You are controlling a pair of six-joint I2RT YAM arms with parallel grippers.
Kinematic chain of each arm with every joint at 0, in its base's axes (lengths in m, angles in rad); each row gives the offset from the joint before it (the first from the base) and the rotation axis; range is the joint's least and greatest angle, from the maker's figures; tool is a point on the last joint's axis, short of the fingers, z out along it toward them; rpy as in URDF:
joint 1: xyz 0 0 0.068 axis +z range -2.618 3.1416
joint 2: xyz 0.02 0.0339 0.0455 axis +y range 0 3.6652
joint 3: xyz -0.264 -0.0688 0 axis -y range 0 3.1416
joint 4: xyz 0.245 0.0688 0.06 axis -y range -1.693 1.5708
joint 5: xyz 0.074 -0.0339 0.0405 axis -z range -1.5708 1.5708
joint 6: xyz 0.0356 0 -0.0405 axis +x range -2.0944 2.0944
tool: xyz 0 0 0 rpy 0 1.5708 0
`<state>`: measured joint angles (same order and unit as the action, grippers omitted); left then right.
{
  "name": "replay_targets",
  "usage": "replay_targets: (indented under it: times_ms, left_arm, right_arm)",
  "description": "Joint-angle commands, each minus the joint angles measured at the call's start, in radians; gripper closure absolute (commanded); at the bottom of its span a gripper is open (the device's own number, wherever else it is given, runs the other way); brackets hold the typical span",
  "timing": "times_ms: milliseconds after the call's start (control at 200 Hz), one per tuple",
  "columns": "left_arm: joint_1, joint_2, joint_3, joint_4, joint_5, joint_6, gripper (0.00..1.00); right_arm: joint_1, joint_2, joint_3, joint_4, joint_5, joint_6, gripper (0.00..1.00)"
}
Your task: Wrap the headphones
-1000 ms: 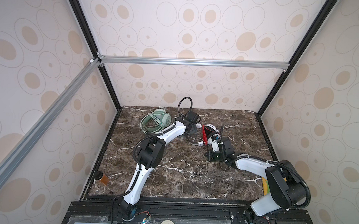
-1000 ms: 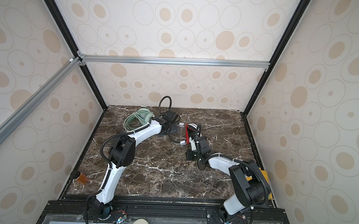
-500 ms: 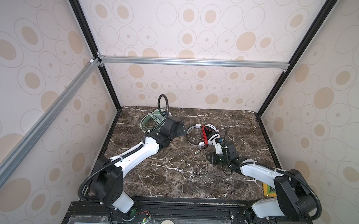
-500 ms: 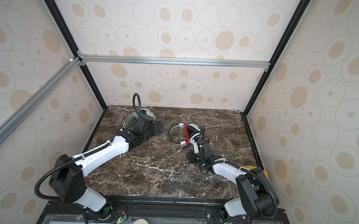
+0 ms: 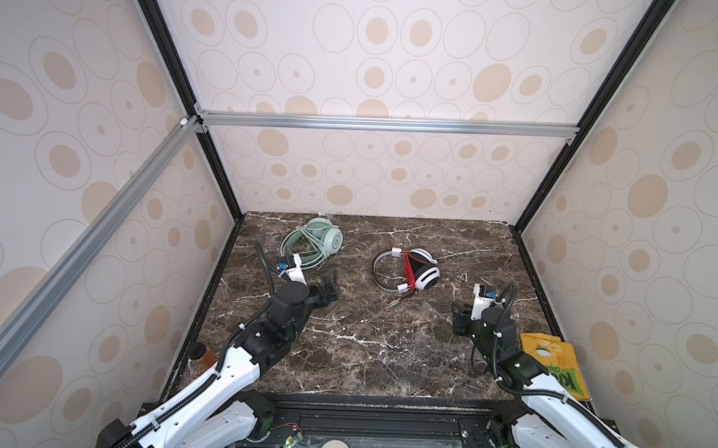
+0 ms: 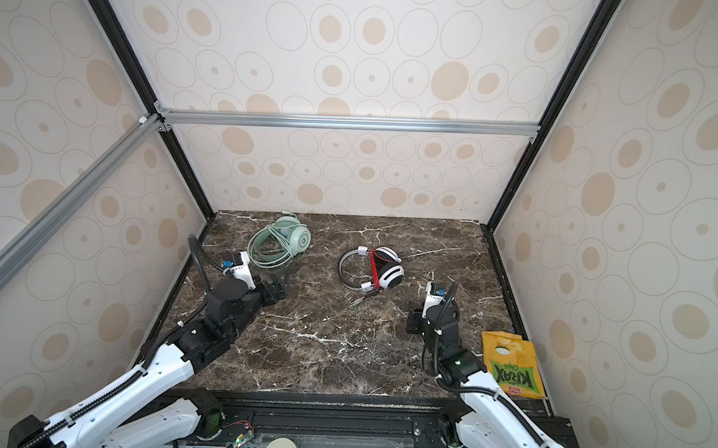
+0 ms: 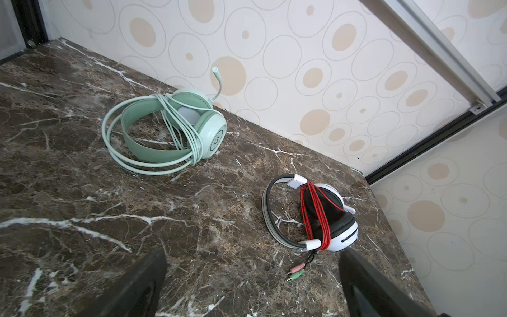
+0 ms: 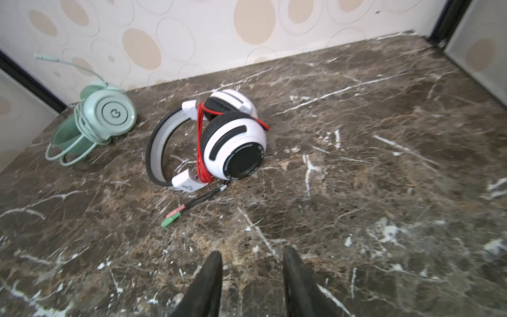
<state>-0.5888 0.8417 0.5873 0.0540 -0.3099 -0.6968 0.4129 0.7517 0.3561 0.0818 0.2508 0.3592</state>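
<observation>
Two headphones lie on the marble table. The mint-green headphones (image 5: 312, 244) (image 6: 281, 242) (image 7: 164, 131) (image 8: 107, 118) rest at the back left, pale green cable looped round them. The white-and-black headphones (image 5: 409, 271) (image 6: 374, 269) (image 7: 315, 216) (image 8: 227, 137) lie mid-table with red cable wound across the cups. Their pink and green plugs (image 7: 296, 271) (image 8: 172, 215) trail loose on the table. My left gripper (image 5: 329, 286) (image 6: 277, 290) (image 7: 252, 255) hangs wide open and empty, in front of the green headset. My right gripper (image 5: 459, 316) (image 6: 413, 321) (image 8: 252, 255) is open and empty, right of the plugs.
A yellow chips bag (image 5: 551, 362) (image 6: 509, 364) lies at the table's right front edge beside my right arm. A small brown bottle (image 5: 202, 353) stands at the left front corner. Patterned walls close in the table on three sides.
Both arms have drawn back from the white-and-black headset toward the front of the table. The right gripper's jaws have parted. The left gripper stays wide open.
</observation>
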Motion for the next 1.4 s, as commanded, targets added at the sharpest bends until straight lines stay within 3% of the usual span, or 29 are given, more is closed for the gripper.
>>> replay_targets:
  times_ms: [0, 95, 155, 205, 225, 240, 395, 555, 655, 860, 995, 1210, 1395]
  left_arm:
    - [0.007, -0.091, -0.107, 0.214, -0.080, 0.154, 0.02]
    - [0.008, -0.152, -0.237, 0.443, -0.183, 0.265, 0.02]
    - [0.011, -0.160, -0.312, 0.595, -0.246, 0.342, 0.02]
    - [0.016, -0.144, -0.355, 0.698, -0.301, 0.382, 0.02]
    - [0.019, -0.131, -0.369, 0.724, -0.323, 0.385, 0.02]
    - [0.024, -0.119, -0.379, 0.748, -0.334, 0.387, 0.02]
    - [0.068, 0.033, -0.406, 0.969, -0.339, 0.414, 0.02]
    - [0.091, 0.151, -0.365, 0.997, -0.287, 0.473, 0.06]
    - [0.101, 0.176, -0.370, 0.998, -0.278, 0.472, 0.02]
    - [0.154, 0.173, -0.400, 0.985, -0.252, 0.498, 0.09]
    - [0.166, 0.145, -0.438, 0.999, -0.319, 0.547, 0.02]
    - [0.175, 0.166, -0.555, 1.245, -0.337, 0.747, 0.02]
    - [0.187, 0.277, -0.589, 1.389, -0.337, 0.864, 0.02]
  right_arm:
    - [-0.007, -0.047, -0.018, 0.009, 0.118, -0.025, 0.61]
    - [-0.008, -0.066, -0.028, 0.017, 0.164, -0.064, 0.60]
    - [-0.008, -0.081, -0.040, 0.024, 0.218, -0.080, 0.47]
    - [-0.008, -0.094, -0.053, 0.040, 0.274, -0.087, 0.23]
    - [-0.008, -0.100, -0.060, 0.051, 0.300, -0.090, 0.04]
    - [-0.008, -0.104, -0.065, 0.059, 0.314, -0.092, 0.00]
    - [-0.008, -0.132, -0.102, 0.165, 0.410, -0.176, 0.00]
    - [-0.010, -0.044, -0.149, 0.388, 0.424, -0.445, 0.00]
    - [-0.022, 0.054, -0.138, 0.479, 0.393, -0.521, 0.00]
    - [-0.067, 0.255, -0.157, 0.692, 0.247, -0.555, 0.02]
    - [-0.103, 0.375, -0.155, 0.778, 0.164, -0.514, 0.00]
    - [-0.127, 0.578, -0.168, 0.975, 0.106, -0.525, 0.00]
    - [-0.158, 0.692, -0.163, 1.086, 0.063, -0.543, 0.05]
